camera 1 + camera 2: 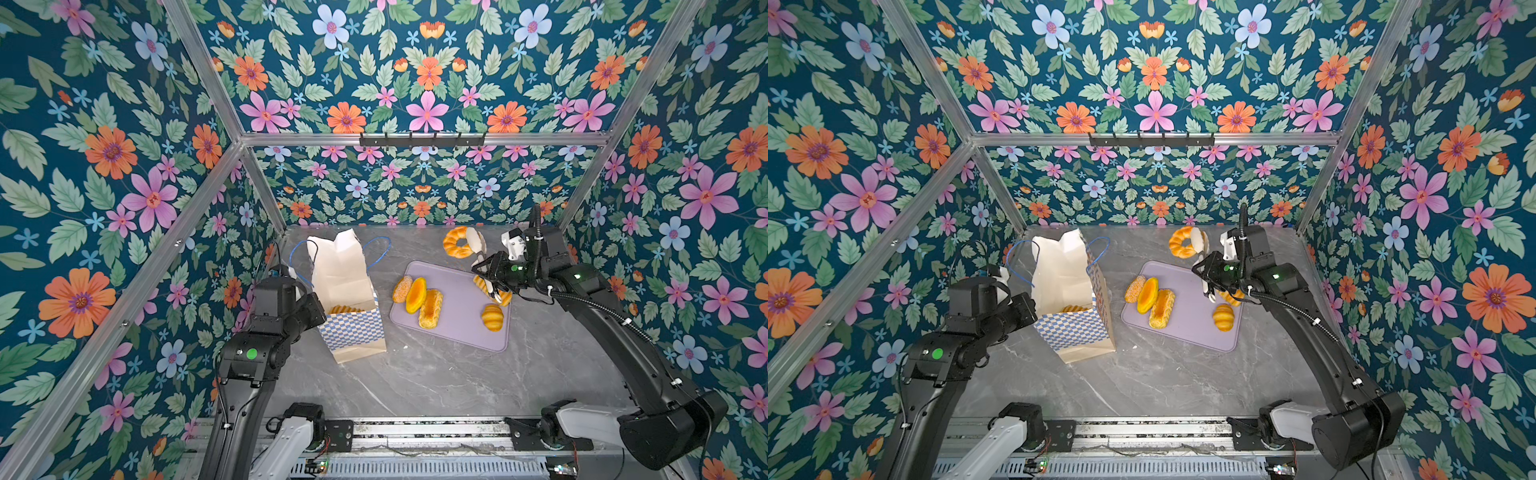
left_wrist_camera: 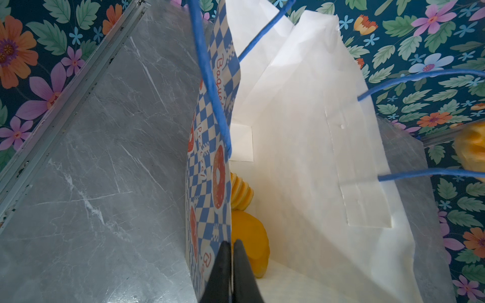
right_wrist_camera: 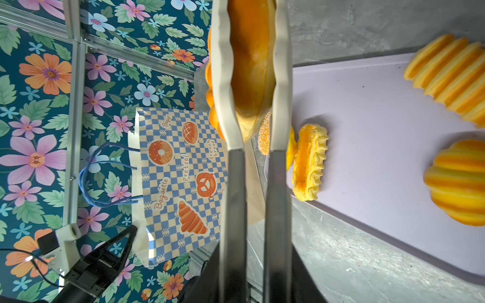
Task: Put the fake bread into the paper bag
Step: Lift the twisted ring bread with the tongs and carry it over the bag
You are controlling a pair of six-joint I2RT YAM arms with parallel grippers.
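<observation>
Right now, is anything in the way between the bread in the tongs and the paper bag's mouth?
Nothing solid. Part of the tray, with three breads on it, lies below, between the bread in the tongs and the paper bag, whose mouth is open. Only a blue cord handle arcs off the rim on that side and might snag.

Matt paper bag, glossy fake bread, smooth lilac tray, grey metal tongs with matt cream tips.

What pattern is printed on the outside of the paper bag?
The paper bag has blue-and-cream checks with orange bread drawings, clearest in the right wrist view.
</observation>
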